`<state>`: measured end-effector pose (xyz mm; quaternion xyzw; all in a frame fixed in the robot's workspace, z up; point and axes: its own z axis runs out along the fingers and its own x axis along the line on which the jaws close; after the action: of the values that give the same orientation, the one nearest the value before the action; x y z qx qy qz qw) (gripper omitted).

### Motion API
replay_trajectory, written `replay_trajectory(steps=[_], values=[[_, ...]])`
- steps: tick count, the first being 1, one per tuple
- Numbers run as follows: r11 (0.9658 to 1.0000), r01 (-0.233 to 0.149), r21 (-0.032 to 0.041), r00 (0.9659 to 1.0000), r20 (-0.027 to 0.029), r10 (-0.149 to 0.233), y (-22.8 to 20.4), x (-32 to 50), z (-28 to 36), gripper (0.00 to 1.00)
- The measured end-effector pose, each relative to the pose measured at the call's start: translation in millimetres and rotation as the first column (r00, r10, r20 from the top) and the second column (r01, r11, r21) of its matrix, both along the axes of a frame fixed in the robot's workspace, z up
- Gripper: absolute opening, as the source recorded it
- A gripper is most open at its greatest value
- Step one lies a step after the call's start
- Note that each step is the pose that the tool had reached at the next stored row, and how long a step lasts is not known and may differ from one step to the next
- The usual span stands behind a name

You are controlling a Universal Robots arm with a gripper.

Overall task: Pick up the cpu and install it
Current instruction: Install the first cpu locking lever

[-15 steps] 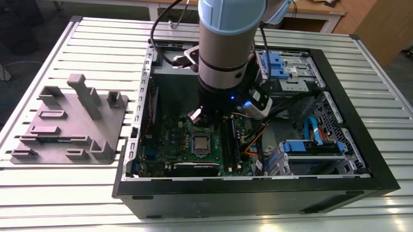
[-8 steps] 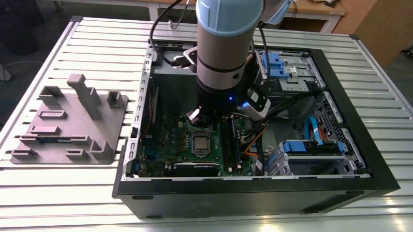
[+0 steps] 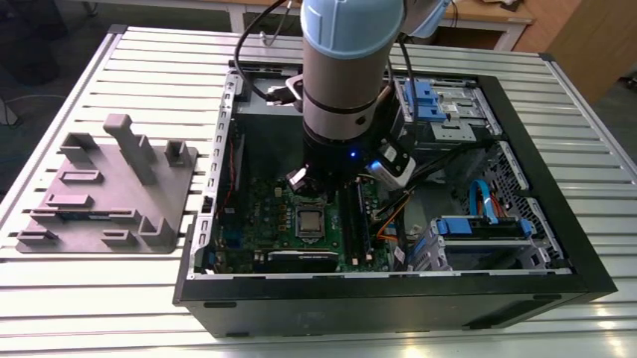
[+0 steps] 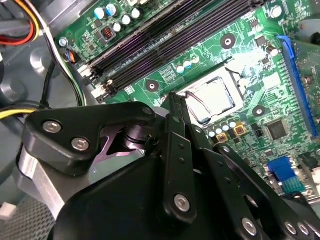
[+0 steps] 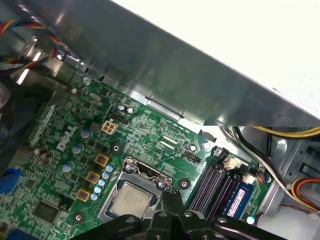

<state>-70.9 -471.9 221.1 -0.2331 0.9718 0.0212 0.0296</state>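
Inside the open computer case (image 3: 518, 291) on the table (image 3: 587, 149), the arm reaches down over the motherboard (image 5: 150, 130). The pincer (image 5: 171, 199) has its two fingers drawn together with nothing between them. The cpu (image 5: 131, 198) lies flat in its socket, framed by the silver socket frame (image 5: 145, 170), so the seating already looks done. The fingertips stand just beside the chip at the socket's edge, on the side facing the black memory slots (image 4: 165, 45); the cpu lies away from those slots. Whether the tips touch the frame cannot be told. The chip is square, with no long axis to align to. A grey tray (image 3: 100, 194) sits well apart, outside the case.
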Motion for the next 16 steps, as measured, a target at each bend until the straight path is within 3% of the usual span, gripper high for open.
replay_trajectory(steps=[8,16], values=[[0.9984,0.056,-0.0003,0.9984,0.0005,-0.056,0.0,-2.0,-4.2,0.1],[0.9958,0.091,-0.0099,0.9959,0.0013,-0.091,-3.1,-2.1,-7.0,0.1]])
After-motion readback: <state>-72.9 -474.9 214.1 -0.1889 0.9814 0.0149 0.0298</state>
